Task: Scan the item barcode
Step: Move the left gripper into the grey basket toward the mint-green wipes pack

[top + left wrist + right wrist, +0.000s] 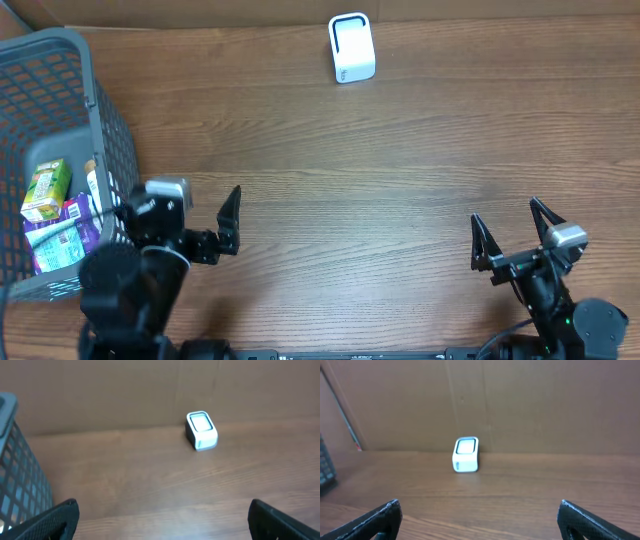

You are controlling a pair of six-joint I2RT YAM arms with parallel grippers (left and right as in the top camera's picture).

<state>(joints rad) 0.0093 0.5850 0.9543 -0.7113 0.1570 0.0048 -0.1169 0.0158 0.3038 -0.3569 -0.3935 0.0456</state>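
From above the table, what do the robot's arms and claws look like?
Both arms are black with rounded joints. The left gripper and right gripper each have two black, pointed fingers and a small silver-grey block at the wrist.

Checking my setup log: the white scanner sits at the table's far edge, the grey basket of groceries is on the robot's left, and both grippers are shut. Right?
Not quite: both grippers are open, not shut. The wrist views show the left gripper and right gripper with fingers spread wide, holding nothing. The white scanner and grey basket are as you say.
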